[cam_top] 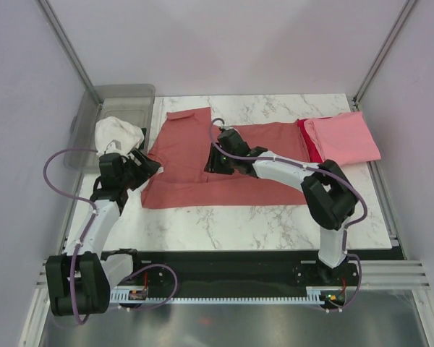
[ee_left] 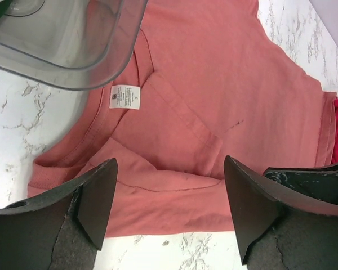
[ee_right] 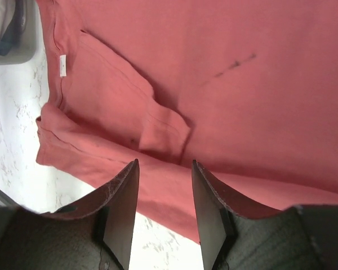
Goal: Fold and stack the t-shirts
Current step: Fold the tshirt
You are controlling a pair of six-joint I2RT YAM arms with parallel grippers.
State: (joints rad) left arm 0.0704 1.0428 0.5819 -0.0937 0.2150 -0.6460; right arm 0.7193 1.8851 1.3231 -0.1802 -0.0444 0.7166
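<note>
Dusty salmon-red t-shirt of soft cloth, short-sleeved, spread across the middle of the white marble-patterned table. From the top camera: a folded light pink t-shirt at the far right corner, lying on a bright red t-shirt with only a strip showing, both just beside the spread shirt's right end. Also from above, a crumpled white cloth at the near end of a clear grey plastic bin at far left. At the shirt's left edge, by the collar, the left gripper; over the shirt's middle, the right gripper. Closer in, from the left wrist: a small white neck label inside the collar, just under the bin's corner, and fingers spread wide above the cloth, nothing between. From the right wrist: a sleeve tucked inward onto the body, fingers partly apart above the near side, pinching nothing.
</note>
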